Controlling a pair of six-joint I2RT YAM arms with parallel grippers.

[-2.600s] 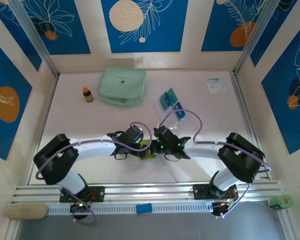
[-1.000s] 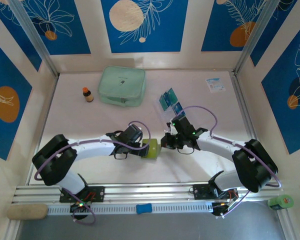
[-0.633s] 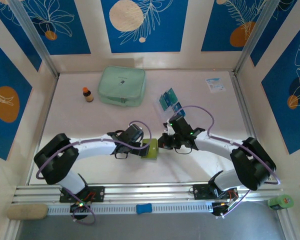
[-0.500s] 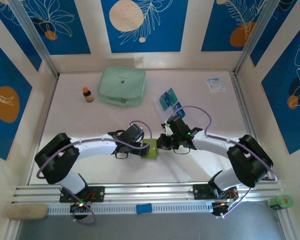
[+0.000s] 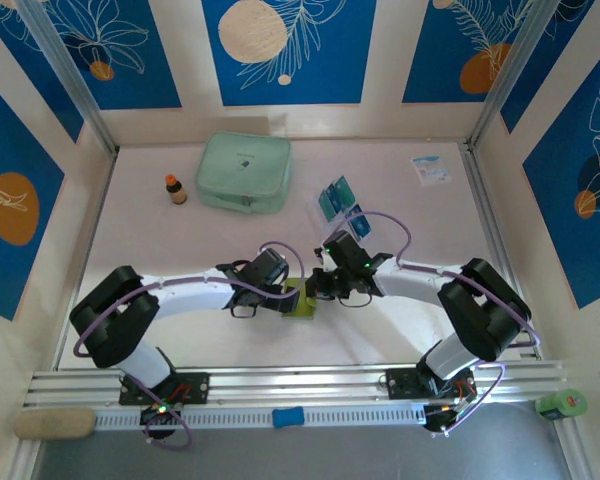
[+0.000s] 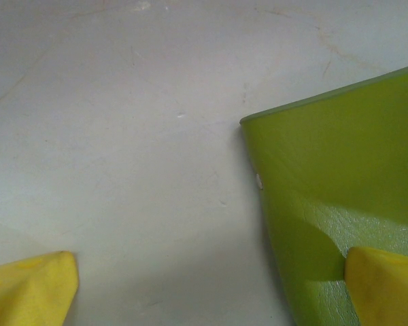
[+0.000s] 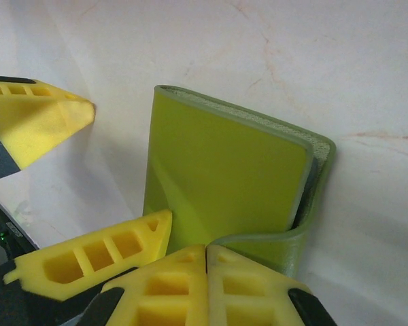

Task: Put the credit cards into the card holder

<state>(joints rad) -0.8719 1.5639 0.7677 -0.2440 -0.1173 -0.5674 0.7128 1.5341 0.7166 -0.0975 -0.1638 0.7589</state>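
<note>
My right arm has stayed near the middle of the table. My right gripper now sits at the right edge of the card holder. Its jaws are pressed together and I see no card between them, so I judge that nothing has gone in just now. My left gripper has not shifted. Its jaws are spread wide, with one fingertip resting on the holder's green cover and the other on bare table, which steadies the holder more than grips it. The holder lies between my two wrists, its flap slightly ajar. The cards sit in a small heap just behind my right wrist, near the holder but apart from it.

Further back lie the mint pouch, the paper packet and the little brown bottle, all well away from the work. The real obstacle is probably the narrow opening, which my own fingers are crowding.
</note>
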